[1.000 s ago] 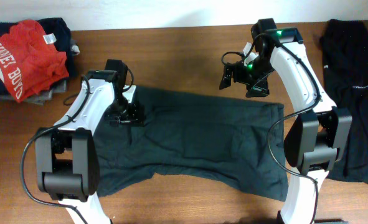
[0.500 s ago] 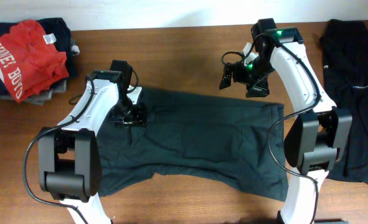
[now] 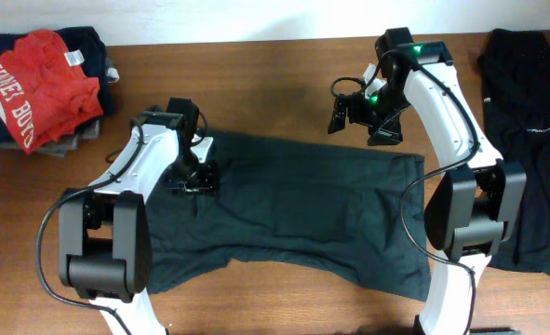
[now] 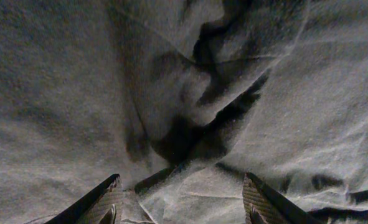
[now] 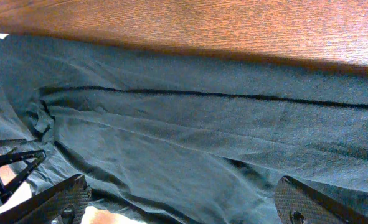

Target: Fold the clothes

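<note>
One dark grey-green cloth T-shirt point(image 3: 302, 209) lies spread out, lightly wrinkled, across the middle of the brown wooden tabletop point(image 3: 256, 74).

We locate the left gripper point(image 3: 189, 179) low on the upper left part of this T-shirt. In the left wrist view its jaws stand moderately apart with the fingertips point(image 4: 99, 202) down at the cloth. A raised crease of the fabric runs away from the gap between them, and nothing is clamped.

We locate the right gripper point(image 3: 363, 123) over the far edge of the T-shirt, right of centre. Its jaws are spread wide and hold nothing. The right wrist view shows the T-shirt's edge against bare wood.

At the far left corner, a red cloth shirt with white lettering point(image 3: 37, 84) tops a small pile of dark garments point(image 3: 84, 42).

A black cloth garment point(image 3: 535, 140) lies at the right edge of the tabletop, apart from the T-shirt.
</note>
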`<state>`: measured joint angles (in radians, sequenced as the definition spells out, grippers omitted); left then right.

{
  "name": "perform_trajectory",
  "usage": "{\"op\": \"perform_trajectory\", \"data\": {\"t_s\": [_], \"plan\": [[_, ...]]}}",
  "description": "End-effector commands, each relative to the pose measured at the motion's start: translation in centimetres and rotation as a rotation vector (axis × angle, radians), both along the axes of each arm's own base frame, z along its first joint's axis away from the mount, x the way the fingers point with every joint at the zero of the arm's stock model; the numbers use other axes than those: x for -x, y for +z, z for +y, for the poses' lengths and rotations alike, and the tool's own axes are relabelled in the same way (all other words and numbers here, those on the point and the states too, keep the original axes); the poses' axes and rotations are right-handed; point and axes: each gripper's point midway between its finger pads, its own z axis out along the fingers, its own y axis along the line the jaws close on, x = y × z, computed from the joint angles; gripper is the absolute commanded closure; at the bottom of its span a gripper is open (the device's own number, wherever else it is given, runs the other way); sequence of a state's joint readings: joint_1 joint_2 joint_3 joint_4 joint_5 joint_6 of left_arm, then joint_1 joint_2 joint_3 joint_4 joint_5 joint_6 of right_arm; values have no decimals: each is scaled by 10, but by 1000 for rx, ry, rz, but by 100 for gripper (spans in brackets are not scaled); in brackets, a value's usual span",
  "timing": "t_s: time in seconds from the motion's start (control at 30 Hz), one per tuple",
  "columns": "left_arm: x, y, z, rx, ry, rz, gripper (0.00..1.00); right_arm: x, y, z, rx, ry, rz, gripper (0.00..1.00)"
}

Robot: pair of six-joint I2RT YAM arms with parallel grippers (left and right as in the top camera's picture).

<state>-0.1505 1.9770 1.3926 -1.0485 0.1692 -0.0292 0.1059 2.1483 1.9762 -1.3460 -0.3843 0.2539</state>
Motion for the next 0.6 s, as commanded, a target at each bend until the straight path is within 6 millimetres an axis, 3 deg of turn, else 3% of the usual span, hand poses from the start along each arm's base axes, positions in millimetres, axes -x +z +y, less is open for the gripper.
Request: {"op": "perform_trajectory", "data": {"t_s": [0.0,0.1,0.23,0.37,0.5,0.57], "plan": [[4,-1,-3,20,-18,2,39,2,3,4,-8,8,-1,1],[2,-1,-3,21,-19,-5,40,2,3,4,-8,8,0,1],[0,-1,-3,23,-19,-13,49,2,3,4,-8,8,-1,1],[1,-1,-7,45,-17,-9,66,2,3,4,-8,8,-1,1],[4,2,-21,114,-20,2,98,2,3,4,-8,8,-1,1],[8,4,-32,145,-35,16,100,2,3,4,-8,8,-1,1]]}}
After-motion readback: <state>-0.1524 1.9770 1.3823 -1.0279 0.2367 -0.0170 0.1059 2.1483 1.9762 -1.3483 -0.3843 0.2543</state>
